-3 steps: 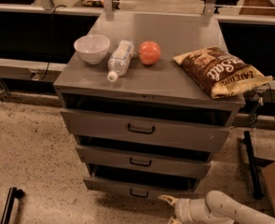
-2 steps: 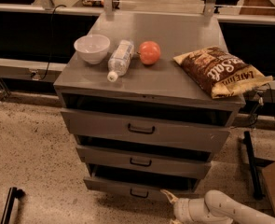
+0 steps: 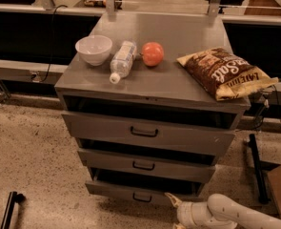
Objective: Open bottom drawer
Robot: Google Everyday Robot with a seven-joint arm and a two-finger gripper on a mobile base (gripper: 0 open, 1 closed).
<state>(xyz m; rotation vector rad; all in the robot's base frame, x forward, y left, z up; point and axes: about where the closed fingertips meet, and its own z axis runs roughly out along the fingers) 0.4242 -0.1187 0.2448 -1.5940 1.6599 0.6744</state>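
The grey metal cabinet [image 3: 149,87] has three drawers. The bottom drawer [image 3: 116,191] is the lowest one, with a shallow grey front and a small black loop handle [image 3: 142,198]. It stands pulled out a little, with a dark gap above its front. My gripper [image 3: 173,210] is at the bottom of the view, just right of the handle, on the end of a white arm [image 3: 235,216] coming in from the lower right. One pale fingertip [image 3: 171,198] shows close to the drawer front, beside the handle.
On the cabinet top lie a white bowl [image 3: 94,49], a plastic bottle [image 3: 120,61] on its side, a red-orange fruit [image 3: 152,54] and a chip bag [image 3: 224,72]. The top drawer [image 3: 145,132] and middle drawer [image 3: 145,165] stand slightly ajar. A black post [image 3: 256,168] stands at right. The floor is speckled.
My gripper and arm have shifted slightly, staying just right of the bottom drawer's handle. The drawers look unchanged.
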